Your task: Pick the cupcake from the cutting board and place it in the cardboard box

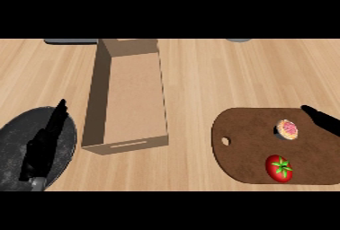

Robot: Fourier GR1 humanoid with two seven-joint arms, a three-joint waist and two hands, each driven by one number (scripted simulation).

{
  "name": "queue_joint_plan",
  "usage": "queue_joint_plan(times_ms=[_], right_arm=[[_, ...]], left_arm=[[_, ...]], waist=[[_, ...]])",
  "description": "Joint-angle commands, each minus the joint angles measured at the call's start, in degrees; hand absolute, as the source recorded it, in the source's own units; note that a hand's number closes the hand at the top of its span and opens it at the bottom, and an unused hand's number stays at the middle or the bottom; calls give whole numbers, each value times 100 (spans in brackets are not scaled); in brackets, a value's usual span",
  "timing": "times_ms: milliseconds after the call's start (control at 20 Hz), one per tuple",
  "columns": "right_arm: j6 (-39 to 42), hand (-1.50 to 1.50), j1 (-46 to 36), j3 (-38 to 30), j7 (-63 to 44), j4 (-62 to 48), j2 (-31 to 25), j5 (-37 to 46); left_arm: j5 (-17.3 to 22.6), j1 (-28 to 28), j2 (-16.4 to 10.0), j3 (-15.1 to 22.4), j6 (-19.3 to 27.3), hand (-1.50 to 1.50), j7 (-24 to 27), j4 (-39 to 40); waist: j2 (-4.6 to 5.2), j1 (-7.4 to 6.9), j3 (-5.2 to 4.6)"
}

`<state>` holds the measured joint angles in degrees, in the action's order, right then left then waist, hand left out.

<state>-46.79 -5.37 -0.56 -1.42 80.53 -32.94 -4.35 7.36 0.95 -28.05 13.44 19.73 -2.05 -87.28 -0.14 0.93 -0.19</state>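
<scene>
Counter (199,67) bears cardboard box (96,103); cupcake (287,130) lies on cutting board (246,148).

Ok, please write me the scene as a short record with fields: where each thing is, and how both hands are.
cupcake: on the cutting board, far right part, not held
tomato: same board, nearer to the robot than the cupcake
cardboard box: open on top, left of the board
left hand: open, resting at lower left over a dark plate
right hand: open, at the right edge, close to the cupcake
</scene>
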Motion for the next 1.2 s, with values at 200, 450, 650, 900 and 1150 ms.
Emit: queue_joint_plan(times_ms=[200, 450, 650, 900, 1150], right_arm=[[1639, -150, 635, 892, -2345, 552, -1967, 578], [3012, -150, 473, 1477, -3810, 1114, -2589, 328], [3604, -150, 278, 1502, -4910, 1996, -2702, -144], [3596, -150, -654, 2031, -6344, 2055, -2031, 540], [3766, -150, -694, 2053, -6793, 1989, -1615, 944]], left_arm=[[-115, -65, -3, 31, 24, 0, -163, -70], [-22, -214, 35, 15, -157, 0, -153, 22], [-125, -197, 97, -39, -113, 0, -89, 101], [-250, -244, 381, 10, -167, 0, -41, 216], [-322, -261, 456, -200, -318, 0, 47, 367]], waist=[[-17, -31, -27], [18, -146, -19], [3, -91, 4], [23, -160, 13], [16, -126, 14]])
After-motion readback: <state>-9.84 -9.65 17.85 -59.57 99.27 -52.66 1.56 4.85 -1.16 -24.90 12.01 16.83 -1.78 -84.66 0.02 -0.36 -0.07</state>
